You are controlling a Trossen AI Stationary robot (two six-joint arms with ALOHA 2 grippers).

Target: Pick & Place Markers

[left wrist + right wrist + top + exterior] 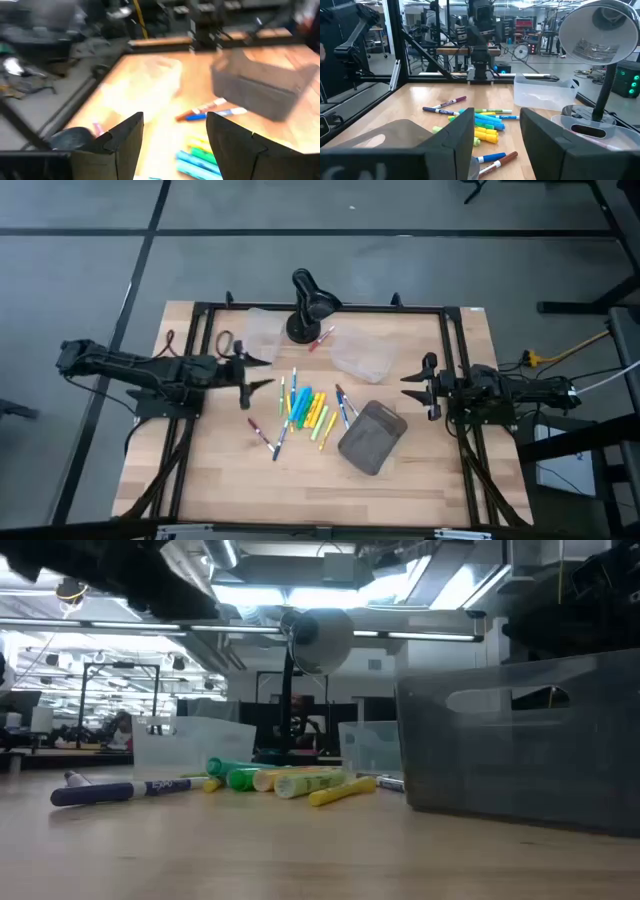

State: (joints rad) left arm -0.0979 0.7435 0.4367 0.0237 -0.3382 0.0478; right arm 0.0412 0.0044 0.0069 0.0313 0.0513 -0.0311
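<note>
I see the markers [303, 411] lying loose on the counter [420, 475] between my two pincers, just ahead of the left pincer [250, 380], which gapes empty, and farther ahead of the right pincer [418, 390], likewise open and empty.

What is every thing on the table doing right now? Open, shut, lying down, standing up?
Left tool: open, empty, left of the pens.
Right tool: open, empty, right of the grey bin.
Markers: lying loose mid-table.
Red marker: lying apart beside the lamp.
Desk lamp: standing upright.
Grey bin: upright, open.
Clear bins: upright, look empty.
</note>
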